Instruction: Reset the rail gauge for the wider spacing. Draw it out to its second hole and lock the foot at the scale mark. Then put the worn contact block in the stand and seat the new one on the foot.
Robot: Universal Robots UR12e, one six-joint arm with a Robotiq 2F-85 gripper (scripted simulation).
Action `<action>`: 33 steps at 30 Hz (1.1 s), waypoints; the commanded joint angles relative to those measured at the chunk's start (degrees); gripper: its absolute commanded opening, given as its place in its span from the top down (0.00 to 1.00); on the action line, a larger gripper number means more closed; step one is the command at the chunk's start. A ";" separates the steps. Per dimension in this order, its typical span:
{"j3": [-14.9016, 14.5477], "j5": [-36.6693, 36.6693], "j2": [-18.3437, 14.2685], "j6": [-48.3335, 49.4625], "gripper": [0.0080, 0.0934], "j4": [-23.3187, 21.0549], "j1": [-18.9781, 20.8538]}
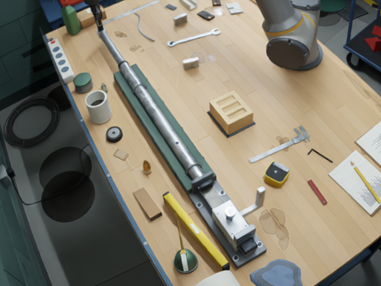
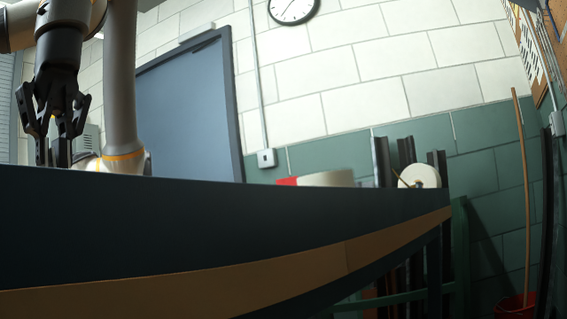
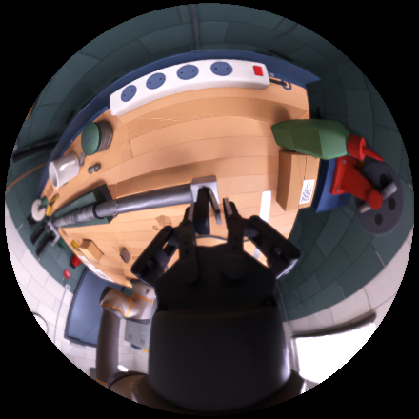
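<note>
The grey end tab (image 3: 204, 184) of the rail gauge's inner tube (image 1: 111, 50) lies at the far left corner of the bench, and my gripper (image 3: 214, 209) (image 1: 99, 25) (image 2: 49, 153) stands open over it, holding nothing. The tube is drawn far out of the outer tube (image 1: 162, 123), which rests on a green pad (image 1: 156, 127). At the near end a grey base plate (image 1: 223, 227) carries the foot (image 1: 231, 219) with a round knob and a dark contact block (image 1: 248, 246). The wooden slotted stand (image 1: 231, 112) sits mid-bench. Small grey blocks (image 1: 191, 63) (image 1: 180, 19) lie further back.
The bench's far left corner lies just beyond the gripper, with a green bottle (image 1: 70, 19), a cardboard box (image 3: 295, 181) and a power strip (image 1: 60, 60) near it. A white cup (image 1: 98, 106), wrench (image 1: 193, 37), caliper (image 1: 279, 145) and yellow level (image 1: 195, 229) lie around the gauge.
</note>
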State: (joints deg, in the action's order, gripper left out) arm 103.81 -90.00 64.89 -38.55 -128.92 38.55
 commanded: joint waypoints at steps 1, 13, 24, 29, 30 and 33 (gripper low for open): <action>-0.06 0.00 0.03 0.01 0.61 -0.01 -0.01; -0.16 0.00 -0.03 0.06 0.58 0.03 -0.06; -0.16 0.00 -0.03 0.06 0.58 0.02 -0.06; -0.16 0.00 -0.03 0.06 0.58 0.02 -0.06; -0.16 0.00 -0.03 0.06 0.58 0.02 -0.06; -0.16 0.00 -0.03 0.06 0.58 0.02 -0.06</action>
State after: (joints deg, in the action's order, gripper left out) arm 103.70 -90.00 64.81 -38.48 -128.88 38.48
